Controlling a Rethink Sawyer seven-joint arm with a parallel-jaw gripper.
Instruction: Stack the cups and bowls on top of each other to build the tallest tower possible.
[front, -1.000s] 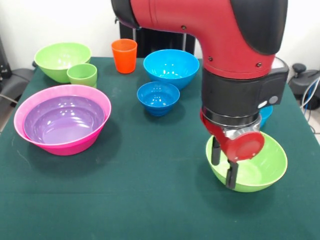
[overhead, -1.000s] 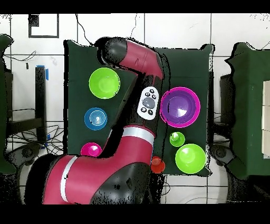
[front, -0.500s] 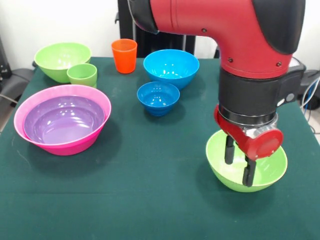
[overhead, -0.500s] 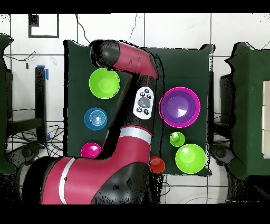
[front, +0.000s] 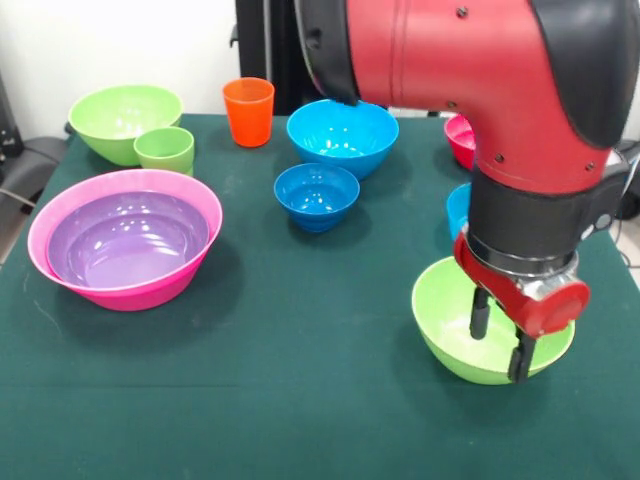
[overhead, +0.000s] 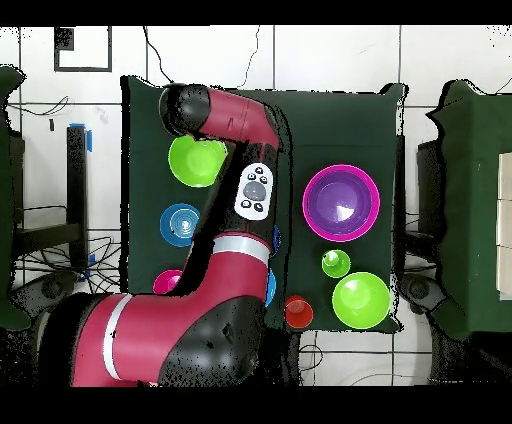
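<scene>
Green-clothed table: gripper, fingers apart, straddles the rim of the lime bowl near one front corner; pink-and-purple tower base lies well apart along the opposite side.

We list by colour. Desk: dark green cloth, plain. Large bowl: pink, with a purple bowl nested inside. Two lime green bowls: one far left, one near right. Small cup: light green. Tall cup: orange. Two blue bowls at centre, the larger and the smaller. Arm: red with black sections; claw: black fingers under a red housing.
</scene>
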